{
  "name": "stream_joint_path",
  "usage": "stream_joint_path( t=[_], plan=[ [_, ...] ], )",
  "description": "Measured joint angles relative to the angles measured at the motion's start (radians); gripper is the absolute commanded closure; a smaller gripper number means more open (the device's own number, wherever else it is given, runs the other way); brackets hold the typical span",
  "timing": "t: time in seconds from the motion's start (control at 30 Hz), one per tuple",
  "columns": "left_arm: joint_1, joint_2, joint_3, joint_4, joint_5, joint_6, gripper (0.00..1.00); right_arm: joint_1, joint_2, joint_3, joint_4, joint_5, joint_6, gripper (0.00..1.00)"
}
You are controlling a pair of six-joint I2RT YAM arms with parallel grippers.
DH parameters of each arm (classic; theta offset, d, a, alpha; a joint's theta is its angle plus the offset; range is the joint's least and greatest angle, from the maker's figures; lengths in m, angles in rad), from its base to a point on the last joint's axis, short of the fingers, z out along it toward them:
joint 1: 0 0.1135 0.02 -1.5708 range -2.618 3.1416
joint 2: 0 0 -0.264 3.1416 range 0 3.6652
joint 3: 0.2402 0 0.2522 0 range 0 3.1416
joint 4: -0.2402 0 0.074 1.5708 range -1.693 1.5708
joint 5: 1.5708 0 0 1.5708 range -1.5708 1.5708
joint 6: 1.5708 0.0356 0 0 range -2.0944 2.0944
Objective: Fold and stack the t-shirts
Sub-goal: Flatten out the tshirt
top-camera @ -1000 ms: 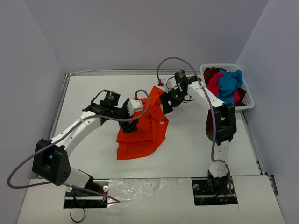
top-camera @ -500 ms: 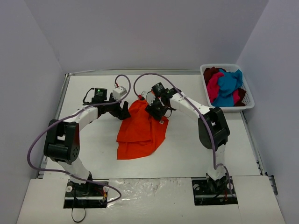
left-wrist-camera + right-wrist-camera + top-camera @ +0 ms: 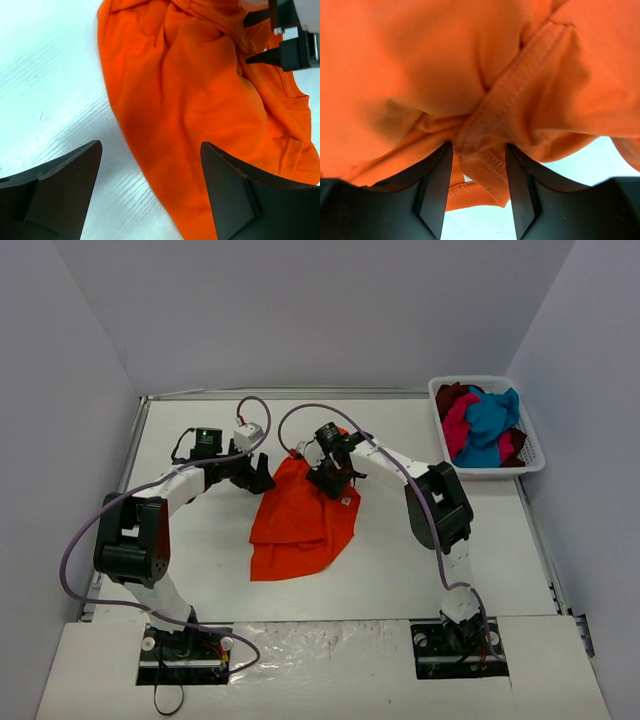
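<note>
The orange t-shirt [image 3: 300,525] lies crumpled mid-table, with a small white tag [image 3: 345,502] on its right edge. My right gripper [image 3: 330,478] is at the shirt's far edge. In the right wrist view its jaws [image 3: 478,146] are part open around a bunched hem of the orange cloth [image 3: 470,60]. My left gripper [image 3: 260,478] is open and empty, low over the table at the shirt's upper left edge. In the left wrist view [image 3: 151,145] its jaws straddle the shirt's edge [image 3: 200,100]. Teal-blue [image 3: 490,420], magenta [image 3: 458,422] and dark red [image 3: 450,396] shirts lie in the basket.
The white plastic basket [image 3: 531,466] stands at the back right corner, against the right wall. The right gripper's fingers [image 3: 280,47] show at the top right of the left wrist view. Raised table edges run along the left and back.
The left gripper moved from over the shirt back to its upper left edge. The right gripper moved leftward and lower, and the cloth lies much as before.
</note>
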Motion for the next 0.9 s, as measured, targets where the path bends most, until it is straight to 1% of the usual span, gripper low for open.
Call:
stream_joint_path(
  t=[0.17,0.33,0.4,0.43,0.47,0.5,0.53,0.77,0.9],
  plan=[
    [0.019,0.0,0.0,-0.01,0.006,0.002,0.22,0.014,0.01,0.019,-0.001,0.0,0.0,0.56],
    [0.029,0.001,0.0,-0.017,0.007,0.002,0.22,0.031,0.011,0.021,-0.002,0.005,-0.001,0.57],
    [0.029,0.003,0.0,-0.019,0.007,0.002,0.23,0.033,0.011,0.021,-0.001,0.014,-0.002,0.63],
    [0.029,0.005,0.0,-0.021,0.007,0.002,0.23,0.033,0.011,0.021,-0.001,0.022,-0.001,0.71],
    [0.029,0.006,0.0,-0.023,0.007,0.002,0.23,0.033,0.012,0.021,-0.001,0.031,-0.004,0.88],
    [0.029,0.009,0.0,-0.024,0.008,0.002,0.23,0.033,0.013,0.021,-0.001,0.039,-0.003,0.96],
    [0.029,0.011,0.0,-0.025,0.009,0.002,0.23,0.033,0.015,0.021,-0.001,0.046,-0.003,1.0],
    [0.029,0.021,0.0,-0.053,0.026,0.013,0.25,0.032,0.016,0.019,-0.001,0.068,0.003,1.0],
    [0.029,0.048,0.016,-0.076,0.029,0.016,0.25,0.027,-0.003,-0.009,0.001,0.071,0.003,1.0]
  ],
)
